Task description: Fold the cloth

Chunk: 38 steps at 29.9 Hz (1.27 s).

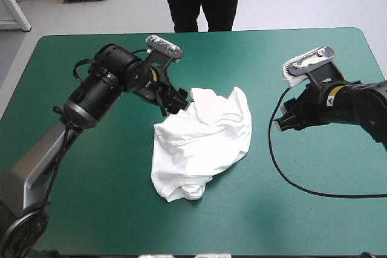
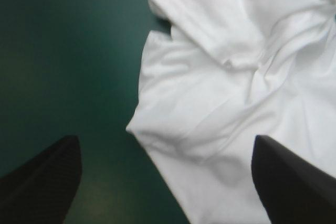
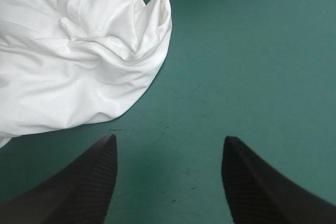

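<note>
Readable text: you have none in any view.
Small yellow sticker [image 1: 331,101] on black right arm [image 1: 360,106]: too small to read.

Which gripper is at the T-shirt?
The left gripper: the edge of the T-shirt lies well below its open fingers. The right gripper, also open, faces bare teal-green cover.
</note>
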Each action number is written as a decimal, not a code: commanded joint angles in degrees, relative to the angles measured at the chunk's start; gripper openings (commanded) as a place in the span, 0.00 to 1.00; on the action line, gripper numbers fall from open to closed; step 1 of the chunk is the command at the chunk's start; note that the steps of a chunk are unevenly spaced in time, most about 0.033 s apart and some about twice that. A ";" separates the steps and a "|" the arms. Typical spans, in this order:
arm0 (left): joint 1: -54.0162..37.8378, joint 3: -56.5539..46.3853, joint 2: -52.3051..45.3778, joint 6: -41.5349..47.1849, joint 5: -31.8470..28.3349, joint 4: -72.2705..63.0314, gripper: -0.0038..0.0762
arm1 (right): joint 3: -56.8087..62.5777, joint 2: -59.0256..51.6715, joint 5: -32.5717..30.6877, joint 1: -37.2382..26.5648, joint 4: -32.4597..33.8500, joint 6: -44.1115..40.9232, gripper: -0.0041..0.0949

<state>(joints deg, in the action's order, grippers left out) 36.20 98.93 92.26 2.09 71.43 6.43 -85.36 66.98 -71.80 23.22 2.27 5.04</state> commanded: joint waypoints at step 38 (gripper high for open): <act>-9.86 -15.58 18.94 -2.09 -10.38 -15.52 0.10 | -1.65 6.10 0.30 -0.44 6.16 -4.22 0.60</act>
<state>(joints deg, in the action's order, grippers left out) 24.98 83.21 110.61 0.00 62.79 -4.81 -85.36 72.88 -71.80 23.22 6.86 1.21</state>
